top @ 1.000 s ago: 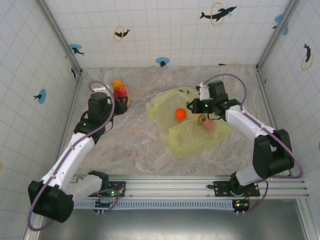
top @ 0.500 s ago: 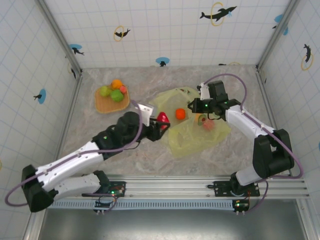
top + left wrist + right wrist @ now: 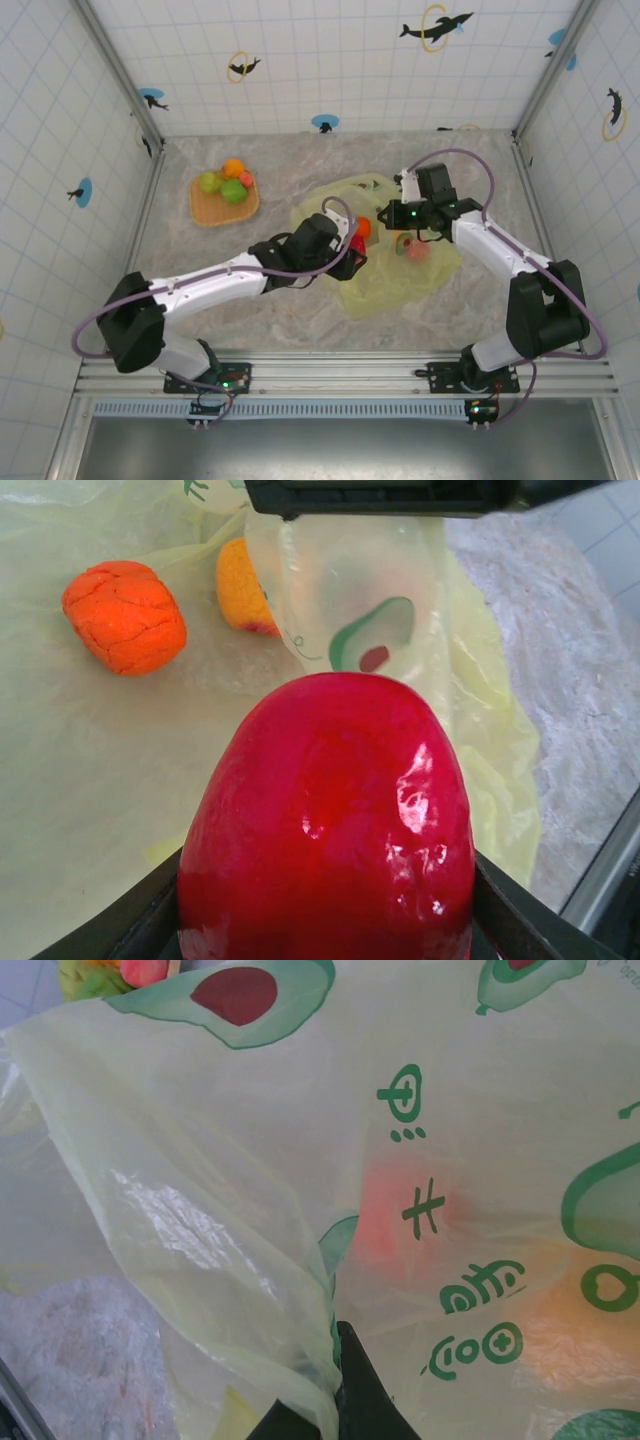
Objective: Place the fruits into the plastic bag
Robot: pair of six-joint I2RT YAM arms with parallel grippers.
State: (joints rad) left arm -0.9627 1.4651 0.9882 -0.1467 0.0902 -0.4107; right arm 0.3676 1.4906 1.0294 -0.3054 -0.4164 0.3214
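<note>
Left jaws clamp a glossy red fruit over the plastic bag, spread mid-counter toward 3 o'clock. Right jaws pinch the bag's edge tight. An orange fruit lies inside; more fruits sit on the woven tray at 10 o'clock.

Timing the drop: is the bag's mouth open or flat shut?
Open: the right gripper holds the plastic bag's upper layer raised; the orange fruit lies inside on the lower layer.

Top camera looks down; both wrist cameras closely face the bag.
</note>
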